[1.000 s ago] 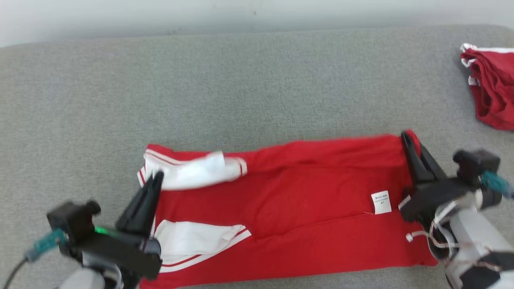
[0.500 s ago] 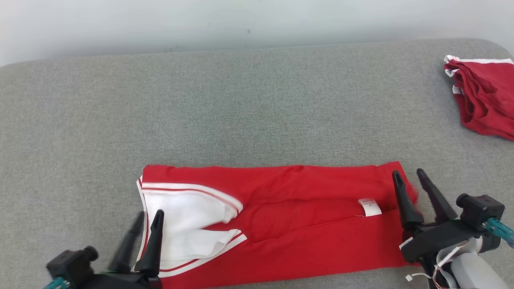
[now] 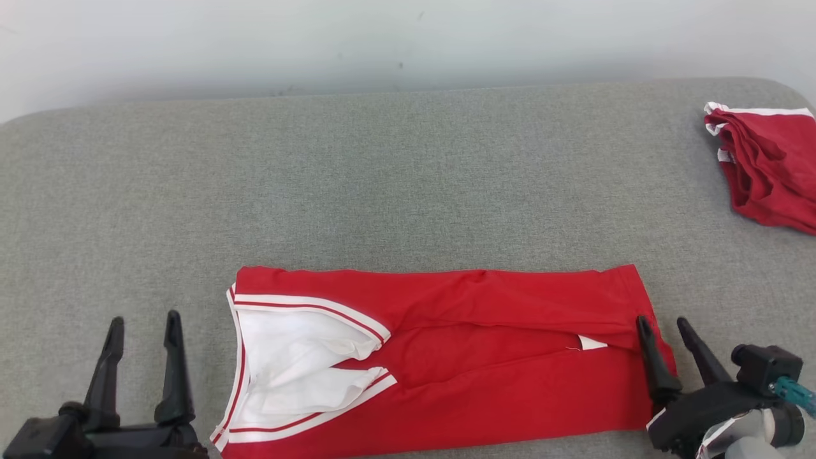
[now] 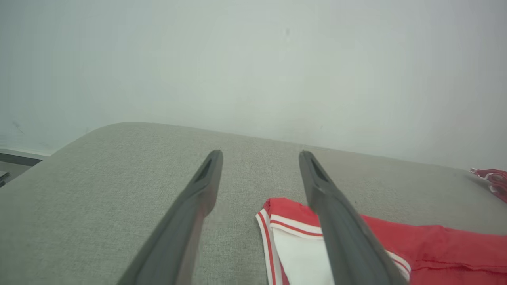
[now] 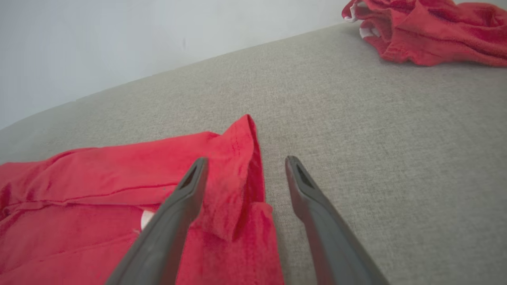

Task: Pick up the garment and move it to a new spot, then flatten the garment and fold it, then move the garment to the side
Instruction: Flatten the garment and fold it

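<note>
1. A red fabric garment with white-and-red striped trim (image 3: 478, 376) is seen lying folded into a long band on a grey woven padded surface (image 3: 382, 178), near its front edge.
2. The garment's white-lined, trimmed end is turned toward the robot's left; a small white label (image 3: 591, 343) is shown near the opposite end.
3. The left gripper (image 3: 144, 319) is held with its two dark fingers spread wide and nothing between them. It is placed just beside the trimmed end, apart from the cloth.
4. The right gripper (image 3: 662, 320) is likewise spread wide and empty. One finger is seen over the garment's right edge and the other over bare grey surface; whether the cloth is touched cannot be told.
5. A crumpled red garment with white trim (image 3: 768, 166) is seen at the far right of the surface, well apart from the folded one.
</note>
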`<state>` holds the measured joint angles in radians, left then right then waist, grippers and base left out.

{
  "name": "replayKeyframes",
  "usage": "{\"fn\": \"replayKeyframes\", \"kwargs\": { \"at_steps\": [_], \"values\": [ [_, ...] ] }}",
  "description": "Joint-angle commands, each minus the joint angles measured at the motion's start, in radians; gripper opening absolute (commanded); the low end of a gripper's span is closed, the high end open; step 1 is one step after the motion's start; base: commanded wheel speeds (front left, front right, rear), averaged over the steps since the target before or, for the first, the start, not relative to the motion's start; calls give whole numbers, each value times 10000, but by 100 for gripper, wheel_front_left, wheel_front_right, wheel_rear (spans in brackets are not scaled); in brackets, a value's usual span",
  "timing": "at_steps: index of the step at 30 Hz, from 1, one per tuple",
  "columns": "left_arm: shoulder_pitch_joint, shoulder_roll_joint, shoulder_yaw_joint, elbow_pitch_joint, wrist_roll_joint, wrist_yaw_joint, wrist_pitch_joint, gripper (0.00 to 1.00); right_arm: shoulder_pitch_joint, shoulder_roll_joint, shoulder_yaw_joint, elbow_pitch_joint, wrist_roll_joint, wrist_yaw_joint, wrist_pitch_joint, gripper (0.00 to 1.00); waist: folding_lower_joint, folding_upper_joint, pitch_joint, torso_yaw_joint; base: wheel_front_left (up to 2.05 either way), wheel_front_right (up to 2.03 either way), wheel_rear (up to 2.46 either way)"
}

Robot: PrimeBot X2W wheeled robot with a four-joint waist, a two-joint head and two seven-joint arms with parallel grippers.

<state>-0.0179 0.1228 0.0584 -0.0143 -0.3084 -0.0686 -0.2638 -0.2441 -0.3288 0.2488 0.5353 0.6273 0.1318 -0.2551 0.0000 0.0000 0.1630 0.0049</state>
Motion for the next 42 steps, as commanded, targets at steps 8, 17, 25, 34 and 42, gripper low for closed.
{"fn": "replayKeyframes", "kwargs": {
  "at_steps": [8,17,25,34,42],
  "values": [
    [419,-569,830,227,1093,-420,-2,100,-433,382,422,1507,405,-28,-55,100,0,0,-72,79,0,0,0],
    [463,-692,1124,518,1641,-538,-3,100,-826,416,1302,2486,1162,-29,42,0,0,0,-191,90,0,0,0],
    [745,-719,1269,672,1740,-598,-3,100,-1118,-871,841,2741,1438,-29,-97,0,0,0,-807,-78,0,0,0],
    [1069,-722,1157,619,1591,-589,-3,100,-945,-1724,699,2379,1116,-29,-105,0,0,0,-1170,-261,0,0,0],
    [1125,-723,1143,598,1511,-553,-3,100,-784,-1106,1448,948,730,-28,-105,0,0,0,-1233,-368,0,0,0]
  ]
}}
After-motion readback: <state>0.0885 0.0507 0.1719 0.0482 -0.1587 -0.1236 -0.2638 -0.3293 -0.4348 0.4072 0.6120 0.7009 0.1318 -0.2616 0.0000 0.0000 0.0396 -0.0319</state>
